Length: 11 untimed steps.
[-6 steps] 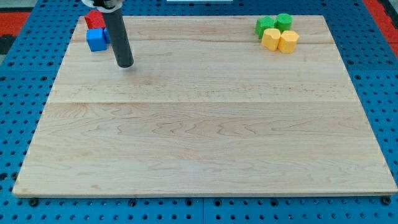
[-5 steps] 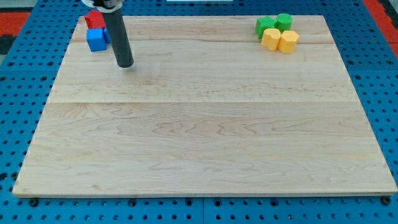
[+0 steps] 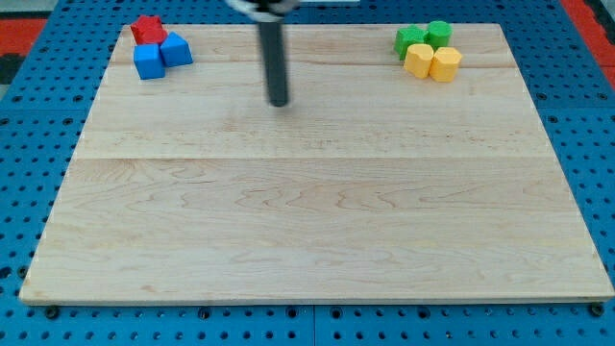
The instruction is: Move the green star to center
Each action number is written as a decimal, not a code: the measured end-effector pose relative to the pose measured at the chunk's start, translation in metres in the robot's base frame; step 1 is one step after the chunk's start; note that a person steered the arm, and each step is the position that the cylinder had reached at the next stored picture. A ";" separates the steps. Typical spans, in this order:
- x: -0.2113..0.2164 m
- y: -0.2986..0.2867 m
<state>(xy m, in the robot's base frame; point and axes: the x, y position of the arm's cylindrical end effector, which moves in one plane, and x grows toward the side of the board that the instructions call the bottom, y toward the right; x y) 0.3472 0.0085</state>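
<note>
Up at one o'clock on the surface [image 3: 317,240] sits the green star [image 3: 414,40]; no claw here, only my tip [image 3: 279,103], well apart at eleven. I'd circle behind it, then push toward center.

Brightly and evenly lit from overhead, with barely any shadow under the blocks. Soft pale sheen along the board [image 3: 317,221] near its top edge, no hard glare. Sharp focus corner to corner, except the rod, smeared by motion down to my tip [image 3: 279,103].
</note>
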 end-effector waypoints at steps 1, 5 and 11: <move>-0.001 0.097; -0.156 0.266; -0.139 0.145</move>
<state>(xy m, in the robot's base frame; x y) 0.2085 0.1536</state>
